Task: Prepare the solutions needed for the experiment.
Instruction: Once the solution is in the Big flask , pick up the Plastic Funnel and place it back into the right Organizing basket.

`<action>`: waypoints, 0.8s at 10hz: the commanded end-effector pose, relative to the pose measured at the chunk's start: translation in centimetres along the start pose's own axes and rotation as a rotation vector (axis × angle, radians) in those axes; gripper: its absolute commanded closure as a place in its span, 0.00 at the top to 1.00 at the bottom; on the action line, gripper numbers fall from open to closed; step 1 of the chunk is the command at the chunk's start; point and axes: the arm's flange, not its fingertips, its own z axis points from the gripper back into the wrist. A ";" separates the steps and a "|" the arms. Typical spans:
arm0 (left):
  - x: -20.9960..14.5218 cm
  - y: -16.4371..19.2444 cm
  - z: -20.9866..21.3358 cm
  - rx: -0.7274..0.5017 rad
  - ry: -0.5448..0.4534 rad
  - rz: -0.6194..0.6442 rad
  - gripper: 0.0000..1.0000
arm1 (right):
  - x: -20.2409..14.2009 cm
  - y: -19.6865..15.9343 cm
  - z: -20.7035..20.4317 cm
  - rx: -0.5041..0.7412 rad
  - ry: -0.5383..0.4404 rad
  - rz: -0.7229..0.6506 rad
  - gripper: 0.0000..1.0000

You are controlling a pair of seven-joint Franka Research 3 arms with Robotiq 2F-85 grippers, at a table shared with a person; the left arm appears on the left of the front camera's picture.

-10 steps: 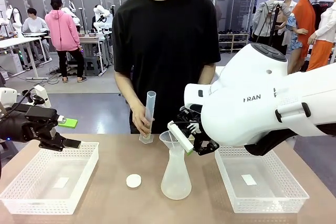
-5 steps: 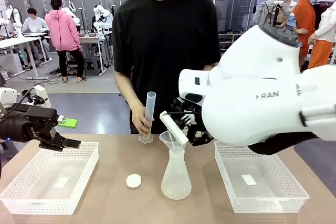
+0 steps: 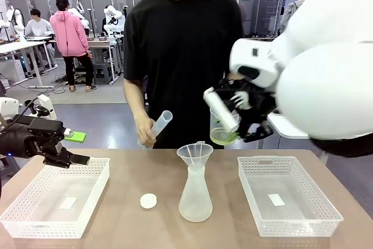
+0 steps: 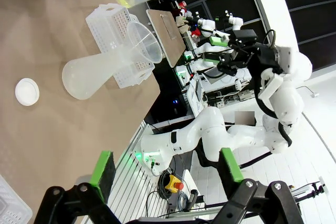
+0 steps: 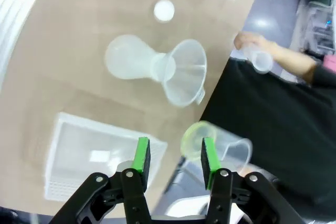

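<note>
The right claw (image 5: 174, 148) is seen released, its green pads wide apart with nothing between them, high above the tabletop (image 3: 145, 173). Just beside one of its fingers a clear beaker (image 3: 220, 125) is found, tilted, with the solutions (image 3: 223, 137) pooled as a shallow yellow layer at its bottom. Whether the beaker is touched by that finger cannot be told, and what carries it is hidden behind the arm. Below it and to the left, a whitish flask (image 3: 194, 199) with a funnel (image 3: 195, 154) set in its neck is stood mid-tabletop, with a small white cap (image 3: 148, 200) near it and the right basket (image 3: 297, 227) beside it. A measuring cylinder (image 3: 161, 125) is held slanted in the person's hand (image 3: 144, 135). The left claw (image 3: 84, 148) is likewise released and empty, above the left basket (image 3: 41, 225). Pouring is judged to be the step in hand. For the next move, the beaker's lip is to be brought over the funnel and tipped slowly, so that nothing is spilled.
</note>
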 end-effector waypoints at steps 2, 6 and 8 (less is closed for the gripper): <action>-0.2 0.1 0.0 -0.010 0.007 -0.020 1.00 | -4.8 1.4 3.3 0.036 -0.098 -0.572 0.51; -0.2 0.1 0.0 -0.010 0.007 -0.020 1.00 | -7.7 3.9 3.3 0.055 -0.223 -1.156 0.51; -0.2 0.1 0.0 -0.010 0.007 -0.020 1.00 | -9.4 3.3 3.6 0.117 -0.210 -0.945 0.51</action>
